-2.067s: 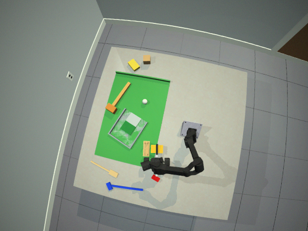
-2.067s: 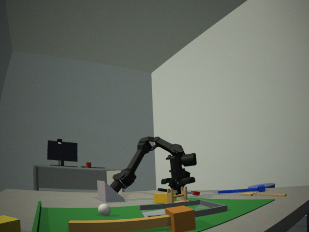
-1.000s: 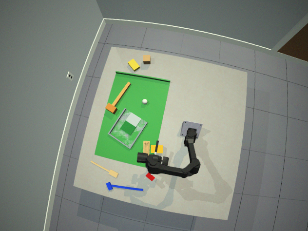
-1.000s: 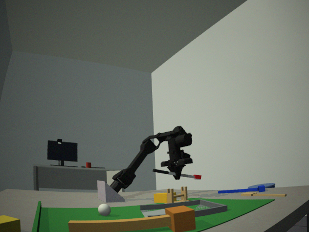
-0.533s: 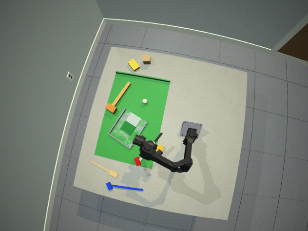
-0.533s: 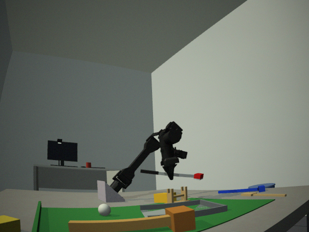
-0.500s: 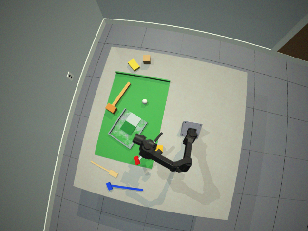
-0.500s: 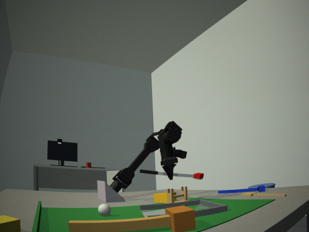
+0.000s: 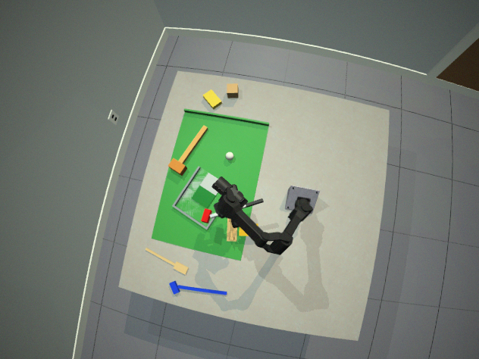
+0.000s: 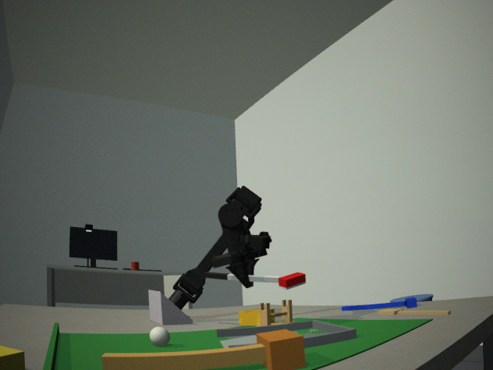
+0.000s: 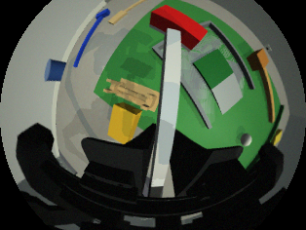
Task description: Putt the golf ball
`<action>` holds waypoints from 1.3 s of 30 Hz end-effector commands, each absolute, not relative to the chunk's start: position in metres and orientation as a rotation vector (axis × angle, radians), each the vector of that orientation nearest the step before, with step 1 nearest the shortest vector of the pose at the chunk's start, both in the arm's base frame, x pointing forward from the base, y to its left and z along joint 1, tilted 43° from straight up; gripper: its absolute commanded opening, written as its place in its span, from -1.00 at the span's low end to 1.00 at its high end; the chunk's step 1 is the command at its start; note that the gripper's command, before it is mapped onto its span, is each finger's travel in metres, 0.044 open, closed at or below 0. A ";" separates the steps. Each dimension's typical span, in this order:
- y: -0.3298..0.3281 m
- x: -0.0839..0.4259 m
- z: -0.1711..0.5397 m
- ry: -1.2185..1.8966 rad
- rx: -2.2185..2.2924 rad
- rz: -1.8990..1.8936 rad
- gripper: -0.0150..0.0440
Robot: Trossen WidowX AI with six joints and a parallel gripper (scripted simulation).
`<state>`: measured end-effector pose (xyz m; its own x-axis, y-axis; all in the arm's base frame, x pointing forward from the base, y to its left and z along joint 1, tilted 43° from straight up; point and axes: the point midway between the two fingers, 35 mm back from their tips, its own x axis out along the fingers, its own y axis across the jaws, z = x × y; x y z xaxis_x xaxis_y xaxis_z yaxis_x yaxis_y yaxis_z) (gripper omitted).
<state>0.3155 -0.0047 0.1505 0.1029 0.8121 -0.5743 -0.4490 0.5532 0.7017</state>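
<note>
Grey tiled floor around a matte beige surface. Fingers clamped on the pale, flat-sided shaft of the red-headed putter, aloft. Smooth white ball on green mat. From above, the arm hides my grip.

Gripper raised, apparently clamped shut.

Ahead of me, the ramp sits within a walled frame on the mat. The ball lies right of it, a large mallet beyond the ball. My gripper has the putter above the mat. A small mallet and paddle lie left of the mat, two blocks right.
</note>
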 end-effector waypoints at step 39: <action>-0.157 0.301 0.019 1.305 1.740 0.308 -0.49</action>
